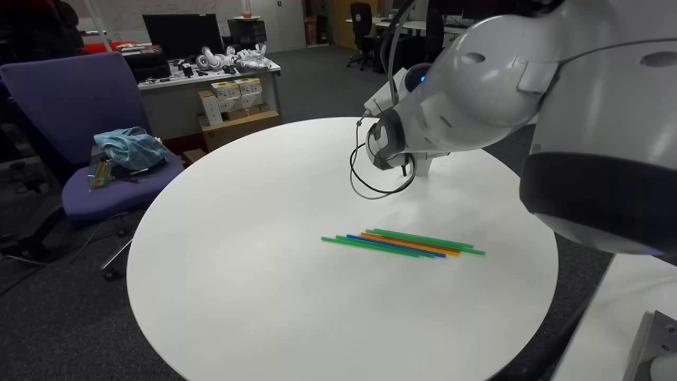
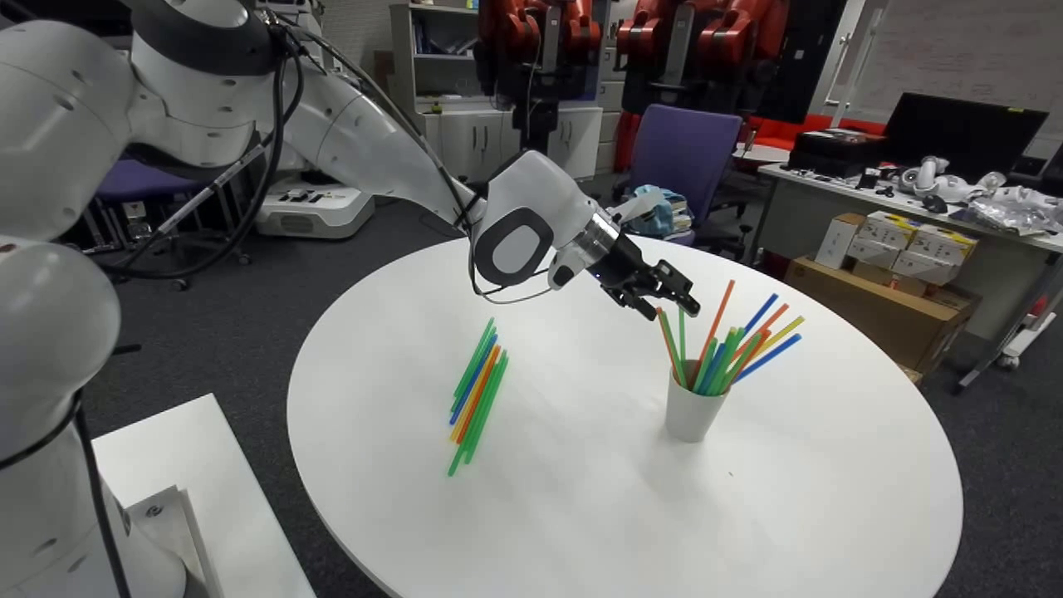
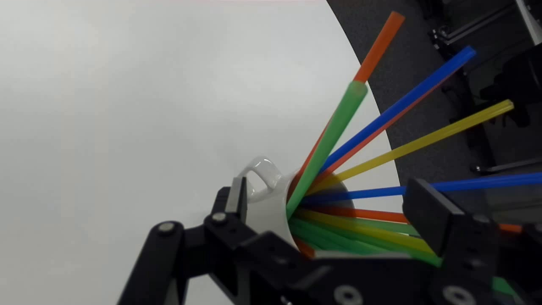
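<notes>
You're hanging right over the action here: your gripper (image 2: 671, 309) is hovering near the white mug (image 2: 691, 417), angling downward, with its jaws standing wide apart, fully released. That mug is sitting upright on the round white table (image 2: 573, 515), bristling with upright straws (image 2: 729, 359), and they're fanning out over the rim in green, orange, blue and yellow. The nearest straw tops are reaching up right by your fingertips (image 2: 691, 306); whether they're actually touching, you can't quite tell from this angle.

Down in the wrist view, one of your fingers (image 3: 237, 197) is showing beside the mug's handle (image 3: 273, 171), while its partner is crossing in front of the straws. A long green straw (image 3: 328, 146) is leaning out, and an orange tip (image 3: 381, 42) is peeking past its end.

Meanwhile, well apart from the mug, the loose straws (image 1: 396, 245) are lying flat on the tabletop in both exterior views, running nearly parallel: greens are taking both outer edges, with blue, yellow and orange filling the middle. Beyond the table, a purple chair (image 1: 76, 106) is holding a blue cloth (image 1: 132, 149), and a desk (image 1: 177, 108) is carrying a black monitor (image 1: 184, 36).
</notes>
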